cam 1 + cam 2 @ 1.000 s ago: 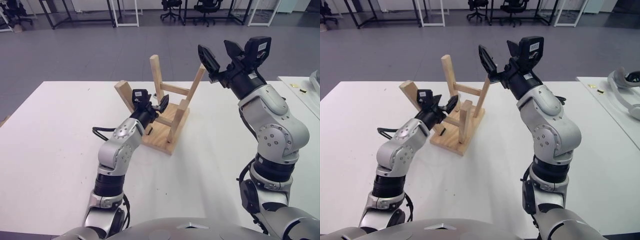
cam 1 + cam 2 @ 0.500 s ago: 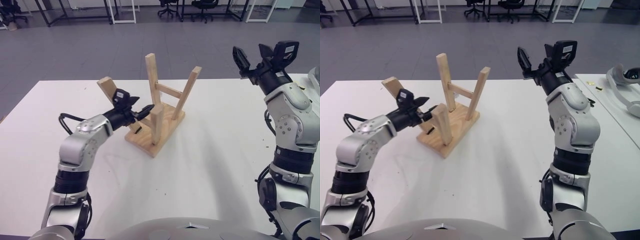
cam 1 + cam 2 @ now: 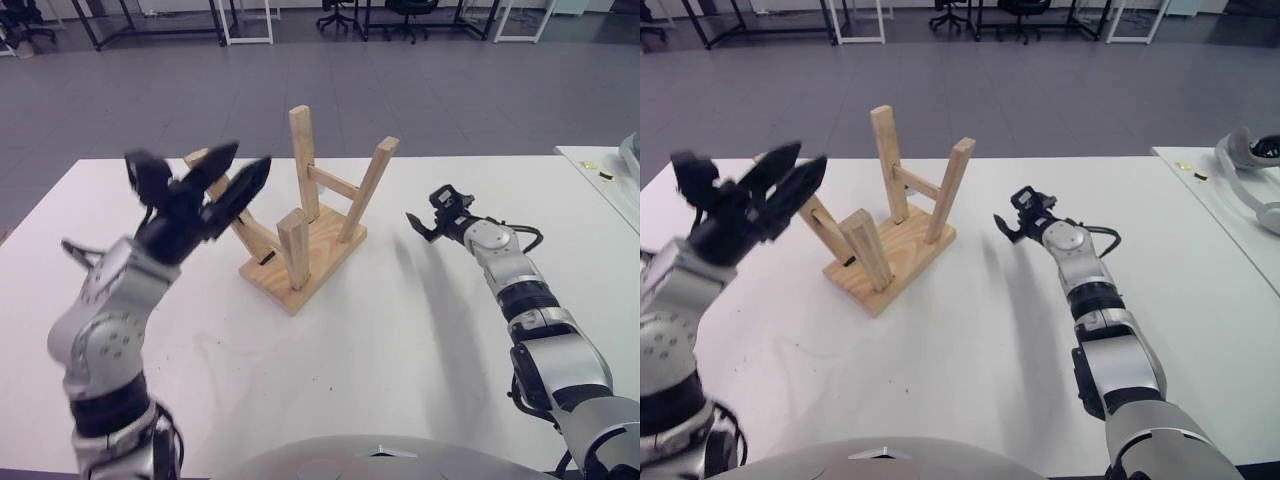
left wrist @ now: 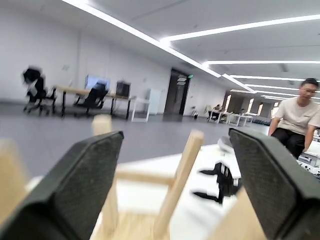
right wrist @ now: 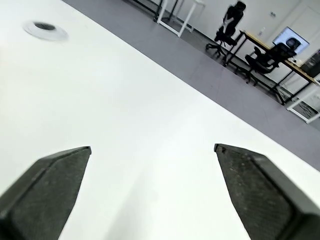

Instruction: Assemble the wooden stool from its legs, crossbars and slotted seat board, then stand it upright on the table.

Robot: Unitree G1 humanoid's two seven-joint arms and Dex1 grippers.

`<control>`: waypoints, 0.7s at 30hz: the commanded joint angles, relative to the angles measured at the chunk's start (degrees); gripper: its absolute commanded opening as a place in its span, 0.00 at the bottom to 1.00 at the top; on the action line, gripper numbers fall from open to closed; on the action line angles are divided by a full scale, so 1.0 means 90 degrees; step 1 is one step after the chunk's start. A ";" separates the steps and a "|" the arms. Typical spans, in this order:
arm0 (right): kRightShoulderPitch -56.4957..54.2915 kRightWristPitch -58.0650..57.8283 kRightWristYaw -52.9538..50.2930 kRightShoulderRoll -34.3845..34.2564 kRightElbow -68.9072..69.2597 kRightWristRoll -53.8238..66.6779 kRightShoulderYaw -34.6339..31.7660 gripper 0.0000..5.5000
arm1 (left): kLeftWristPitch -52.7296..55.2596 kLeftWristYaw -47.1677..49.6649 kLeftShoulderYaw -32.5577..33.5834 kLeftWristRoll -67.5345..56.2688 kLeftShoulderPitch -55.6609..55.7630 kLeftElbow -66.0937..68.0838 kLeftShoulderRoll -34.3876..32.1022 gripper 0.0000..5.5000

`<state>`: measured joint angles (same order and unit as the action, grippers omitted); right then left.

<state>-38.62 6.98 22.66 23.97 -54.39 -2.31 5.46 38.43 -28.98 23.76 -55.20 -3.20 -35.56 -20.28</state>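
The left arm has swung up and away, and the right arm has dropped from its raised pose to low over the table. The left gripper point(image 3: 250, 155) now hangs in the air just to the left of the stool point(image 3: 300, 250), open and grasping nothing, apart from the wood. The right gripper point(image 3: 424, 214) sits close above the table point(image 3: 400, 350), to the right of the stool and well apart from it, likewise spread and empty.

The stool rests upside down near the table's far middle: its seat board point(image 3: 325, 255) lies flat on the top and its legs point(image 3: 303, 165) point upward, joined by a crossbar point(image 3: 330, 182).

The left wrist view looks out between its own dark padded fingers point(image 4: 75, 190) at two legs and the crossbar, with the right gripper a blurred dark shape beyond them. The right wrist view shows bare white table between its fingers point(image 5: 255, 185), plus a round hole point(image 5: 45, 27) in the top. The right eye view takes in a white curved object point(image 3: 1245, 165) on the neighbouring table at the right. A monitor point(image 5: 292, 42) on a far desk is too small to read.
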 commanded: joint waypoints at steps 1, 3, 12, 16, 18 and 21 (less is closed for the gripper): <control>-0.0198 0.0584 -0.0195 -0.0080 -0.0867 -0.0018 -0.0241 0.83 | -0.0365 -0.0940 -0.0132 0.0449 -0.1871 0.0324 -0.0094 0.71; -0.0315 0.0820 -0.0310 -0.0226 -0.1180 -0.0155 -0.0192 0.83 | -0.1017 -0.0892 -0.0350 0.1360 -0.1886 0.1158 -0.0115 0.71; -0.0062 0.0963 -0.0033 -0.0775 -0.0526 -0.0088 -0.0276 0.83 | -0.2872 -0.0335 -0.1852 0.3590 0.0618 0.4489 0.0572 0.71; 0.0183 0.0799 -0.0003 -0.0693 -0.0198 0.0018 -0.0419 0.83 | -0.3185 -0.0660 -0.1782 0.3626 0.1204 0.5428 0.0417 0.68; 0.0245 0.0720 -0.0031 -0.0688 -0.0100 0.0022 -0.0435 0.83 | -0.3296 -0.0691 -0.1591 0.3547 0.1511 0.5755 0.0382 0.62; 0.0299 0.0662 -0.0041 -0.0695 -0.0008 -0.0018 -0.0414 0.83 | -0.3321 -0.0881 -0.1495 0.3430 0.1675 0.5894 0.0403 0.51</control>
<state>-36.22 13.92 22.25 17.36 -55.40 -2.37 2.02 9.05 -35.89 9.65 -24.04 10.68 16.74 -16.23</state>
